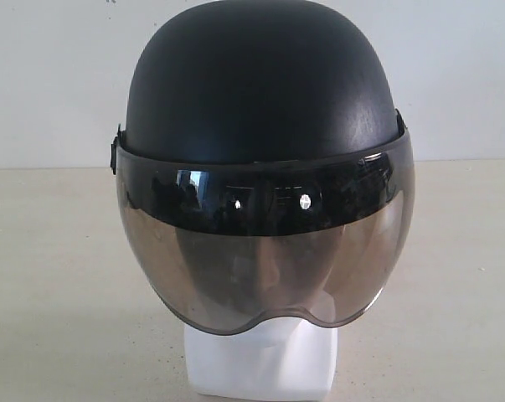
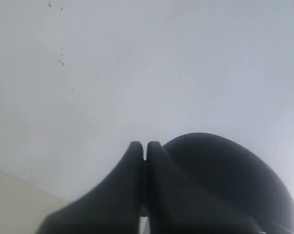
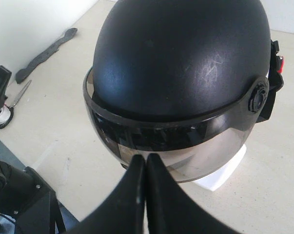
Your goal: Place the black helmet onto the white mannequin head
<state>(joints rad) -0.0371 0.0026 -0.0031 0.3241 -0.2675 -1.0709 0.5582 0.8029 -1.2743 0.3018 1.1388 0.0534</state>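
While left claw (image 2: 145, 146) and right claw (image 3: 146, 159) sit closed, empty, helmet (image 1: 265, 84) hides head (image 1: 260, 364); scissors (image 3: 21, 93), perhaps, nearby.

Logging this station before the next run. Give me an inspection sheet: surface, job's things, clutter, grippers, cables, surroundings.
Surface: beige tabletop, matte, with faint marks.
Job's things: black helmet sits on the white mannequin head. The visor is down over the face, and only the neck base shows.
Clutter: what looks like scissors and a dark flat strip, both lying off to one side of the head.
Grippers: left gripper shut, holding nothing, beside the helmet. Right gripper shut, holding nothing, in front of the visor.
Cables: nothing seen.
Surroundings: white wall behind; black hardware past the table edge.
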